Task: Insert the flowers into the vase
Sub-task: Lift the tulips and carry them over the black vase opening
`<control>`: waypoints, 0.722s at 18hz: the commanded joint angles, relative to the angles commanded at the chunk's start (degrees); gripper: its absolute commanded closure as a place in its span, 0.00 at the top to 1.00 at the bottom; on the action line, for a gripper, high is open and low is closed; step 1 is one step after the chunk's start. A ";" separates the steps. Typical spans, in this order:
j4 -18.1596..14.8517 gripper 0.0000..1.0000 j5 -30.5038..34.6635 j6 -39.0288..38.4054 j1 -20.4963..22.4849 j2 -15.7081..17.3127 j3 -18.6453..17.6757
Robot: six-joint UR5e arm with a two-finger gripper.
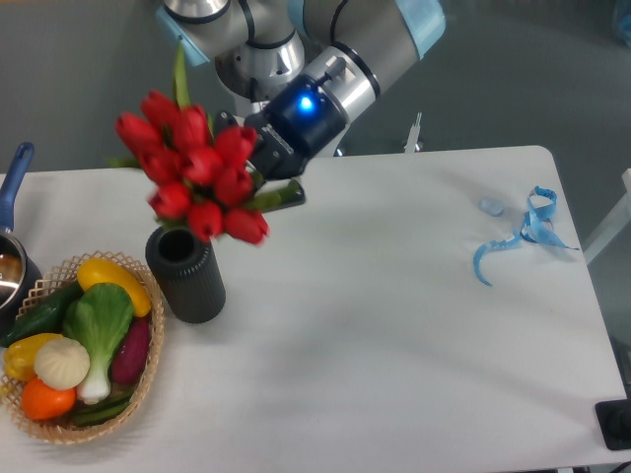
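Note:
The flowers (195, 163) are a bunch of red tulips with green leaves, held in the air above and slightly right of the vase. The vase (186, 274) is a matte black ribbed cylinder standing upright on the white table, its round mouth open and empty. My gripper (281, 182) is behind the blooms at the stem end and shut on the bunch. The fingers and the stems are mostly hidden by the blooms and the wrist. The lowest blooms hang just above the vase's mouth.
A wicker basket (148, 379) of vegetables stands left of the vase at the table's front left. A pot with a blue handle (14, 177) is at the left edge. A blue ribbon (523, 232) lies at the right. The table's edge (582, 286) runs down the right.

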 joint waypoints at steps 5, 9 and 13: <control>0.09 0.00 -1.68 4.15 -2.02 1.58 -5.11; 0.18 0.00 -1.77 5.30 -4.31 1.32 -6.25; 0.18 0.00 -1.68 12.57 -4.31 0.62 -9.94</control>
